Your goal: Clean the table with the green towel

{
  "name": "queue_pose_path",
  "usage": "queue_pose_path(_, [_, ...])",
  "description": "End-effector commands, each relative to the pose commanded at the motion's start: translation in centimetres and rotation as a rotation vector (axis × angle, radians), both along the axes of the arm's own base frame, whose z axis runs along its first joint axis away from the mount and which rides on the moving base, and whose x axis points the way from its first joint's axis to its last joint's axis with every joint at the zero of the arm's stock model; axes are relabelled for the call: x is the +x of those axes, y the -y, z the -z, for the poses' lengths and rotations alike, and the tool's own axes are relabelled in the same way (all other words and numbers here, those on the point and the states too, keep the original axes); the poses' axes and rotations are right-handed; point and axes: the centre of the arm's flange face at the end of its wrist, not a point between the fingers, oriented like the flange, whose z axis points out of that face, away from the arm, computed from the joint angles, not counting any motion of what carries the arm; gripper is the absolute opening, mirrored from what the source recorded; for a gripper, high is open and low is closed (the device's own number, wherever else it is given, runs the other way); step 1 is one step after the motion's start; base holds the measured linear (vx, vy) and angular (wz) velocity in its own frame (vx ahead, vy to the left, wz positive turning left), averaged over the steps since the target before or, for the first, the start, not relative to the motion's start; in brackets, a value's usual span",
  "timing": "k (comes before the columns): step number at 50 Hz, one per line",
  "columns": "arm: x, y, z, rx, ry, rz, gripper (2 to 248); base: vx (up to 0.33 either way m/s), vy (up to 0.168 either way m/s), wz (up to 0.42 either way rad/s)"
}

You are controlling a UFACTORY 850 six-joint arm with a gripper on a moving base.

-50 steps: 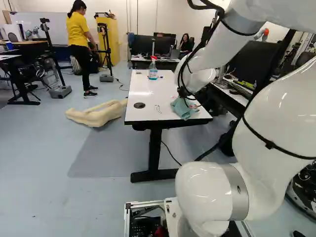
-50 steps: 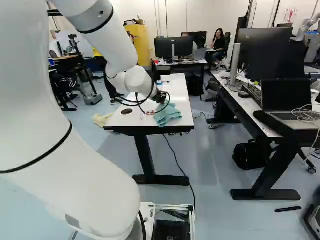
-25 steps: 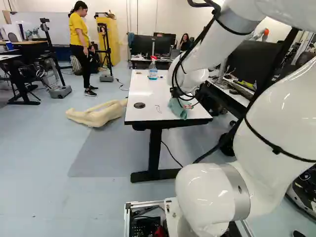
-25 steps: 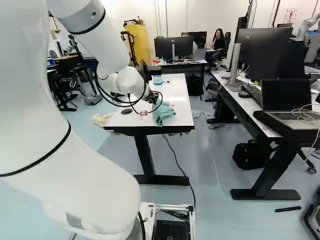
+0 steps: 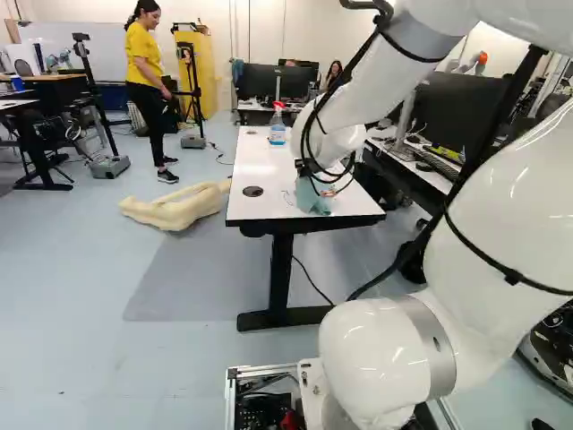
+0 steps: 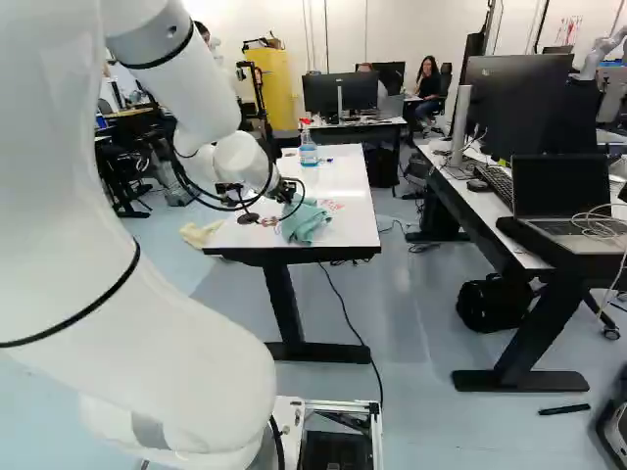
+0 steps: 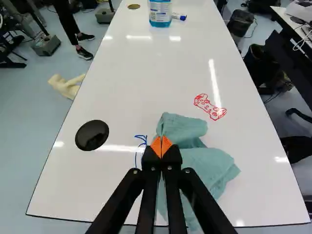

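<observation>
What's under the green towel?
The white table is under the towel. A blue squiggle shows beside it, but any marks right underneath are covered, so I can't tell.

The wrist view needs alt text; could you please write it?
A black two-finger gripper grips a crumpled green cloth towel on a glossy white tabletop, between a blue scribble and a red drawing. A clear bottle of blue liquid stands ahead.

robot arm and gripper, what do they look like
The arm is glossy white with rounded joints, grey bands, thin black straps and black cables looping near its wrist. The gripper is black, its two fingers tipped with ridged orange pads.
</observation>
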Motion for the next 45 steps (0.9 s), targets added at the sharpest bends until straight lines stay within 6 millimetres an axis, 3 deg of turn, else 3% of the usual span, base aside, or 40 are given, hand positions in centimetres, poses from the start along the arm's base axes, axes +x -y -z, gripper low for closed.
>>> queue_pose_path(39, [0.2, -6.0, 0.0, 0.000, 0.000, -0.137, 20, 0.000, 0.000, 0.000])
queue_pose_path(45, [0.3, -6.1, 0.0, 0.000, 0.000, -0.139, 20, 0.000, 0.000, 0.000])
